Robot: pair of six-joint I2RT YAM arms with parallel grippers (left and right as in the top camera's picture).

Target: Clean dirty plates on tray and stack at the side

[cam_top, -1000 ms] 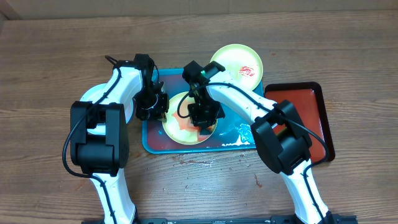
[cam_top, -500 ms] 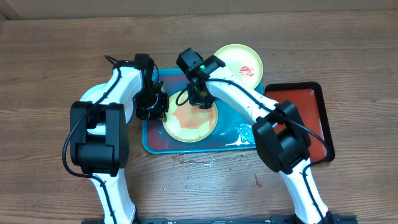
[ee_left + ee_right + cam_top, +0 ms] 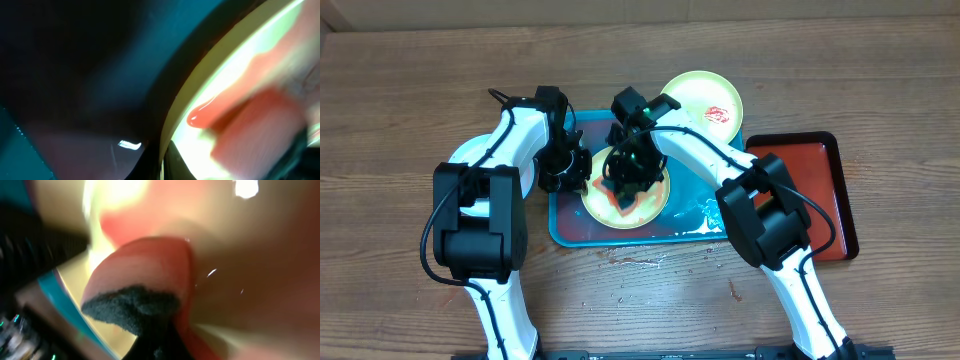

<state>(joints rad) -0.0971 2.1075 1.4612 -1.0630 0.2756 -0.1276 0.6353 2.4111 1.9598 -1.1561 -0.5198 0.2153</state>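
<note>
I find the right gripper (image 3: 624,186), clamping the sponge (image 3: 145,272), back down on the yellow-green plate (image 3: 656,200); left gripper (image 3: 576,172) pinches its rim; scrubbing unfinished.

Wooden table (image 3: 400,100), red black-rimmed tray (image 3: 825,180) at right, reddened sponge (image 3: 145,270)

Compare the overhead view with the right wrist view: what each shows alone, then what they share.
Overhead only: the wooden table, a second smeared plate at the tray's far corner, and the dark red tray. Right wrist only: the sponge pad with its dark fuzzy face, close up. Both: the yellow-green plate smeared red, and the teal tray.
</note>
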